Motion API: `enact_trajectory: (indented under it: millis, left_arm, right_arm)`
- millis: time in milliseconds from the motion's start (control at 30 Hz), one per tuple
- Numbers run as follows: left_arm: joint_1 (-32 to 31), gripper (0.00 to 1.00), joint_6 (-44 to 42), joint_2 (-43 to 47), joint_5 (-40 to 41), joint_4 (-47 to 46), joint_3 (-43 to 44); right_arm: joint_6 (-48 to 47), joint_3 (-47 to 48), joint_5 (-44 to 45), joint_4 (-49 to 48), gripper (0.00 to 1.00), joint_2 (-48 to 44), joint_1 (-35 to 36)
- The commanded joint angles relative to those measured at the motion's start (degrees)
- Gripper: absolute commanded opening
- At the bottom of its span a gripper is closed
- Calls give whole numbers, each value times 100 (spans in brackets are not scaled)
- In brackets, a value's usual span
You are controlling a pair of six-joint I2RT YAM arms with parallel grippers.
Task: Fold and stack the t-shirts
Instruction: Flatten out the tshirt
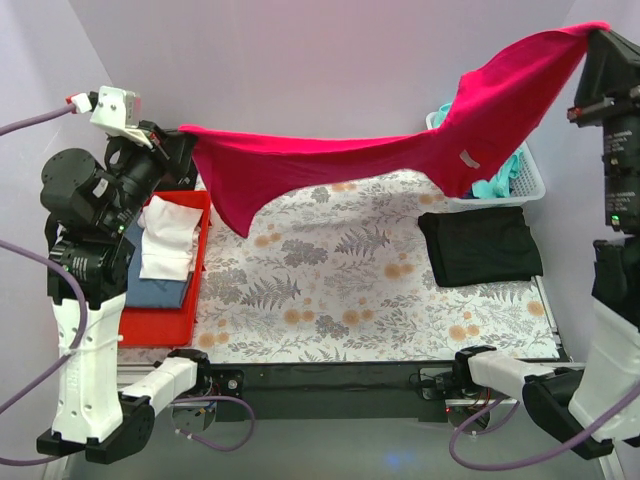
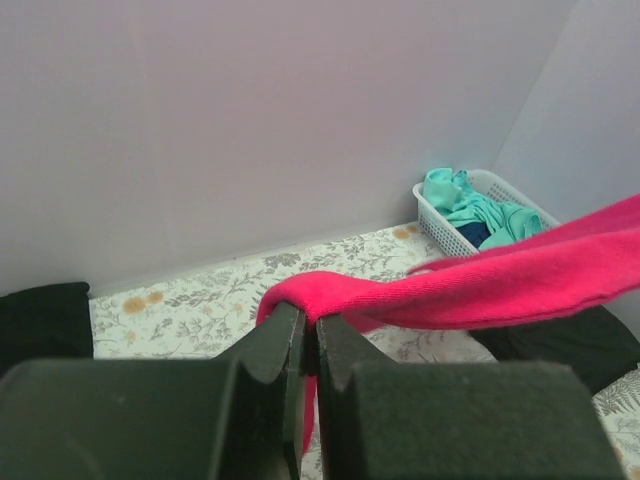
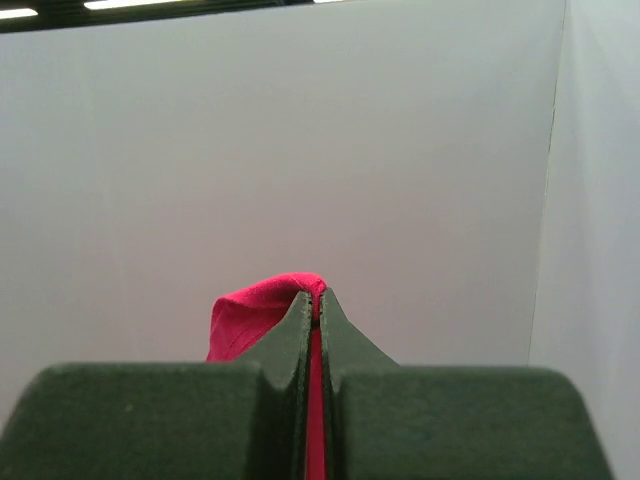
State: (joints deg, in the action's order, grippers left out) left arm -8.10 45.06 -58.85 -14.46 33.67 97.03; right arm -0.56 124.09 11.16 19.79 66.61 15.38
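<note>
Left tool (image 2: 310, 325) and right tool (image 3: 318, 303), both clamped on the crimson t-shirt (image 1: 330, 160), hang it unfolded; one black t-shirt (image 1: 480, 247) lies folded beside the basket (image 2: 440, 228), teal ones (image 2: 472, 207) inside.

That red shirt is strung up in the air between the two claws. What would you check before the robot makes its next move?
1. Left gripper clamped on the red shirt: ok.
2. Right gripper clamped on the shirt's other end: ok.
3. Shirt spread flat: not ok. It sags and hangs bunched between the two grips.
4. Lowest fold lifted off the floral cover: cannot tell from above.
5. Bare cover in the middle to lay the shirt on: ok.
6. Black shirt folded and lying off to the right: ok.
</note>
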Motion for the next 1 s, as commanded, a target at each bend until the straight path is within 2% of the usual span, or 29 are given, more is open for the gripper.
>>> enact_trajectory:
  millis: [0,267,367,400,433,500,533,567,667,800,900,967]
  left_arm:
    - [28,0,-138,189,-48,192,96]
    - [19,0,-269,164,189,298,141]
    - [19,0,-182,-29,259,298,-70]
    - [19,0,-8,-47,320,298,-384]
    - [19,0,81,-39,417,298,-613]
    - [19,0,353,57,566,124,-1605]
    - [19,0,415,119,671,0,-1948]
    - [19,0,486,206,873,-140,-2360]
    - [19,0,785,138,1304,-808,-3549]
    - [45,0,1127,-661,2164,-1625,-3999]
    - [159,0,1172,-1522,2176,-2687,-3895]
    - [229,0,1189,-2321,2070,-2936,-3458]
  right_arm:
    - [187,-70,-193,-283,1,-104,-35]
    - [258,291,-342,-300,1,-8,-35]
    - [372,-129,-272,-370,1,212,-43]
    - [442,-340,-185,-353,1,308,-35]
    - [582,-1003,-141,-449,1,335,-35]
    - [723,-1858,95,-747,1,248,-35]
    - [837,-2976,219,-1010,1,186,-43]
    - [890,-3405,342,-1552,1,125,-35]
    - [978,-4399,659,-1926,1,422,-35]
    - [1014,-4578,738,-2680,1,1588,-52]
    - [996,-3984,870,-2753,1,2493,-78]
    - [987,-3587,897,-2770,1,2961,-148]
